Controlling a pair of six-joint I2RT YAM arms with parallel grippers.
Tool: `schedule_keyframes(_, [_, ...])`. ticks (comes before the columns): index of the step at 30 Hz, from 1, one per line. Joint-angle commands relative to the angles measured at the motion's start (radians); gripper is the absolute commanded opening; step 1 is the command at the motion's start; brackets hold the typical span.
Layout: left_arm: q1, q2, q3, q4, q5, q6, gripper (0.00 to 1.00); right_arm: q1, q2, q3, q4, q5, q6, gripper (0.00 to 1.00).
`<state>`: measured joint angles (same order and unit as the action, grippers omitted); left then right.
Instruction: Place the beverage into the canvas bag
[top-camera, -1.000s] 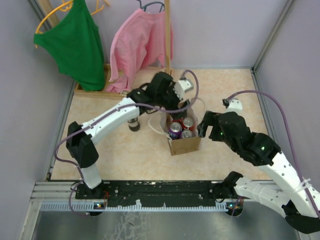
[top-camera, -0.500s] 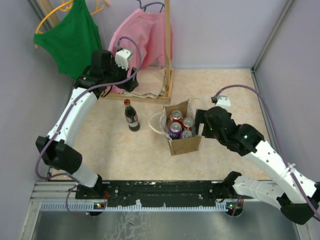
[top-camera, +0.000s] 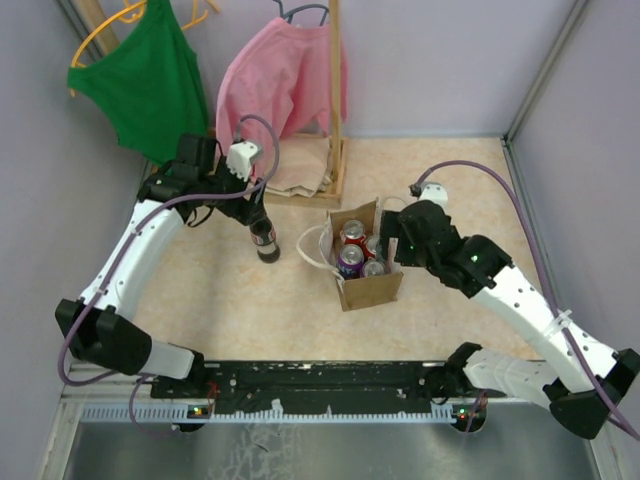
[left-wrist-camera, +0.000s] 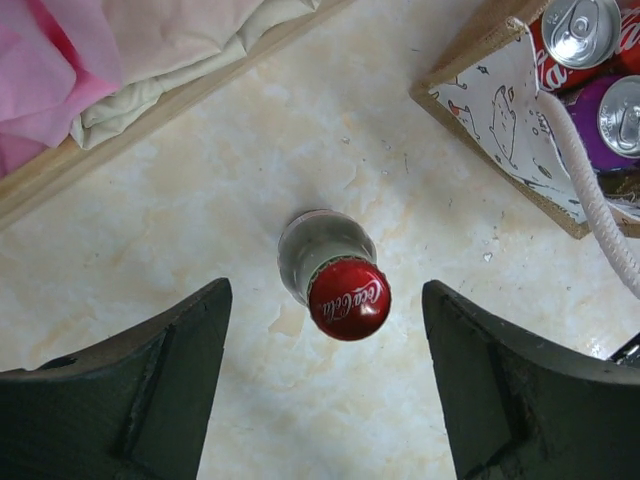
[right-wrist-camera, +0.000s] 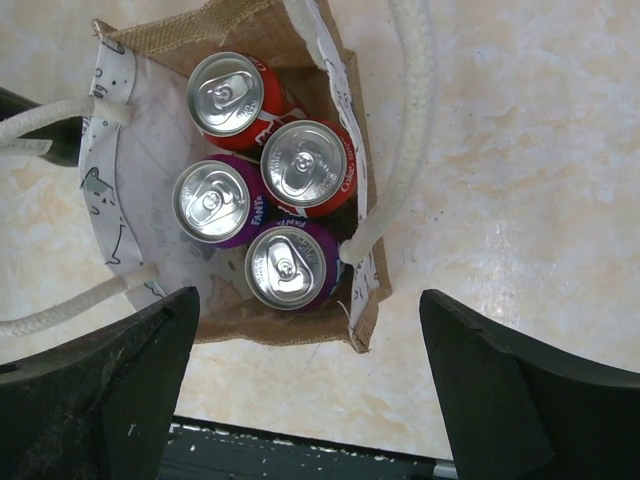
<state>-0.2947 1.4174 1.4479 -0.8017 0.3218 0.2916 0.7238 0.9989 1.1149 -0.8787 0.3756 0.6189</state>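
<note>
The left gripper (left-wrist-camera: 322, 298) hangs spread above the bottle (left-wrist-camera: 322, 250) — untouched, mid-table (top-camera: 250, 310). The right gripper (right-wrist-camera: 307, 300) is spread over the bag (right-wrist-camera: 235, 25) of cans (right-wrist-camera: 225, 95).

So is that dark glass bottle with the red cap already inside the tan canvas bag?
No, the red-capped bottle stands upright on the table, outside the canvas bag.

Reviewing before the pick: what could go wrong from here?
1. The bottle stands tall and narrow under the open jaws of the left gripper; a glancing touch could topple it.
2. Four cans already fill most of the canvas bag; the bottle may land on can tops and tip.
3. The right gripper hovers open over the bag, beside a loose handle: collision or snag possible.
</note>
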Motion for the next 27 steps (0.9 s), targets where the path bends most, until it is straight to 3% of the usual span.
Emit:
schedule_keyframes(1, [0.004, -0.001, 0.011, -0.063, 0.038, 0.048, 0.82, -0.010, 0.005, 0.049, 0.054, -0.024, -0.022, 0.91])
schedule_keyframes(8, [0.003, 0.072, 0.100, -0.148, 0.034, 0.108, 0.75, -0.012, -0.019, 0.028, 0.051, -0.029, -0.006, 0.91])
schedule_keyframes(18, [-0.001, 0.270, 0.396, -0.375, 0.066, 0.165, 0.64, -0.011, -0.052, 0.003, 0.034, -0.036, 0.013, 0.91])
schedule_keyframes(27, [-0.014, 0.308, 0.444, -0.482, 0.036, 0.189, 0.63, -0.012, -0.069, -0.023, 0.027, -0.039, 0.034, 0.91])
